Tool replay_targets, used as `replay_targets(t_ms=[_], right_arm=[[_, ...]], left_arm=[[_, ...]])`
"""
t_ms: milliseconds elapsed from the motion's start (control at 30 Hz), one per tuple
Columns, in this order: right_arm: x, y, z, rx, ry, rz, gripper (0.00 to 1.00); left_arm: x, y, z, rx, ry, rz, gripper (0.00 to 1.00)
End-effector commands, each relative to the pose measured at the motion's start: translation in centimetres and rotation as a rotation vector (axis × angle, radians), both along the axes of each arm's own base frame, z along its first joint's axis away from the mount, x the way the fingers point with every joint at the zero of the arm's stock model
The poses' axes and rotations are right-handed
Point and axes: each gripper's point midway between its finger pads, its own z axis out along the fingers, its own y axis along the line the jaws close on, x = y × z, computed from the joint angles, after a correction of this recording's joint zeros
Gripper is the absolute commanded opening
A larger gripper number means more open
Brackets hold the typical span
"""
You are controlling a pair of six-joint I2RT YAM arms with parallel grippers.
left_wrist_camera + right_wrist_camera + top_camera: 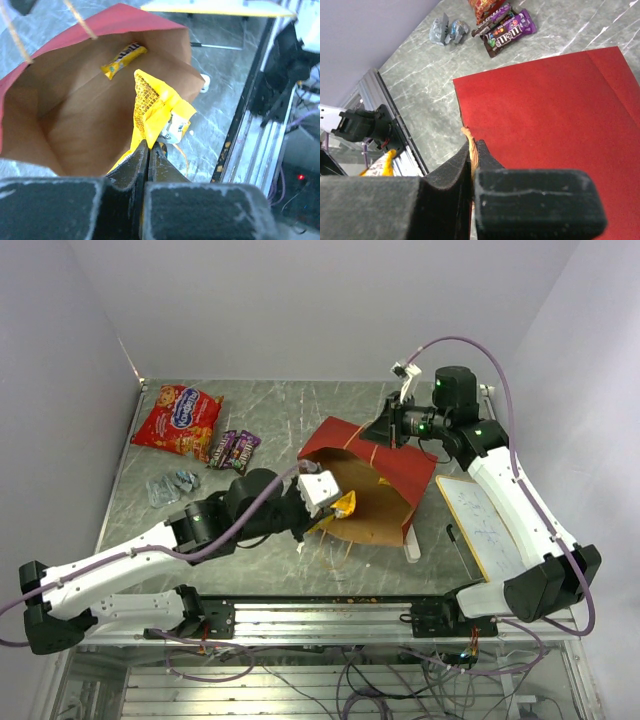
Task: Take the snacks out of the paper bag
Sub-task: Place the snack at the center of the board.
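The left gripper [150, 148] is clenched on a crumpled yellow packet [152, 107], which is held just at the mouth of the paper bag [385, 465]. The bag is tilted on the bench [280, 405], with its brown inside turned toward the near left. The right gripper [471, 150] is pinched shut on a tan loop handle [468, 136] at the bag's far rim, so that the mouth is propped up and open. The step in hand is judged to be the drawing-out of the yellow packet. A second yellow candy pack [124, 59] is seen deeper inside, against the bag's back wall. A red-orange chip bag [178, 420], two dark purple candy packs [233, 448] and a clear crinkly wrapper [172, 483] lie outside the bag at the far left of the bench, so the task is taken to be well along but not finished. For the next move, the packet would need to be pulled clear of the rim toward the left, set down near the other snacks and let go. The bag would need to be held open by its handle so that the last pack can be reached.
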Motion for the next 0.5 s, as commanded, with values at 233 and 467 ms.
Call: replay_targets(t_ms=[233, 467], right_arm=[[1.9, 0.6, 1.7, 0.010, -0.052, 0.010, 0.00], [1.7, 0.5, 0.4, -0.003, -0.020, 0.019, 0.00]], left_arm=[[12.0, 10.8, 7.8, -0.089, 0.115, 0.884, 0.07], [18.7, 18.3, 7.1, -0.118, 0.174, 1.167, 0.07]])
